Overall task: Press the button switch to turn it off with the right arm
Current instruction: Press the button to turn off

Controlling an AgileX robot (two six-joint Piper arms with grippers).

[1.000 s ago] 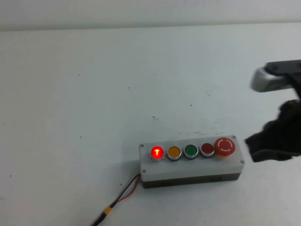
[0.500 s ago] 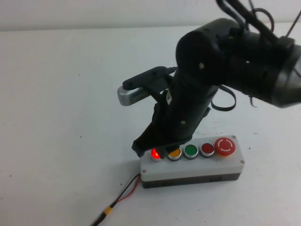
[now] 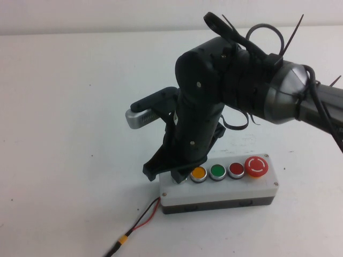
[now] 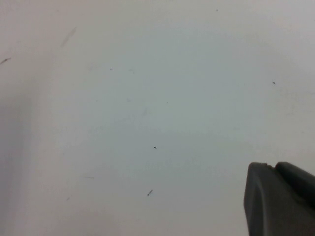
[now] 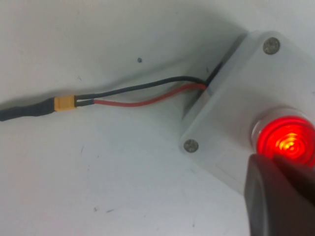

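Note:
The button switch (image 5: 287, 140) glows bright red in the right wrist view, set at the left end of the grey box (image 5: 231, 98). In the high view the right arm (image 3: 252, 91) hides it. My right gripper (image 3: 172, 172) points down over that left end of the box (image 3: 220, 191). In the right wrist view the right gripper (image 5: 269, 164) is shut, with its tips at the edge of the glowing button. My left gripper (image 4: 269, 167) is shut and empty over bare table, and is out of the high view.
Orange (image 3: 198, 173), green (image 3: 217, 171) and maroon (image 3: 236, 169) buttons and a big red mushroom button (image 3: 256, 166) sit in a row on the box. Red and black wires (image 5: 142, 96) with a yellow connector (image 5: 64, 103) run from the box's left end toward the table's front.
The right arm swung in from the right edge to the box's left end, then shifted slightly left and lower. Its gripper now covers the glowing button in the high view.

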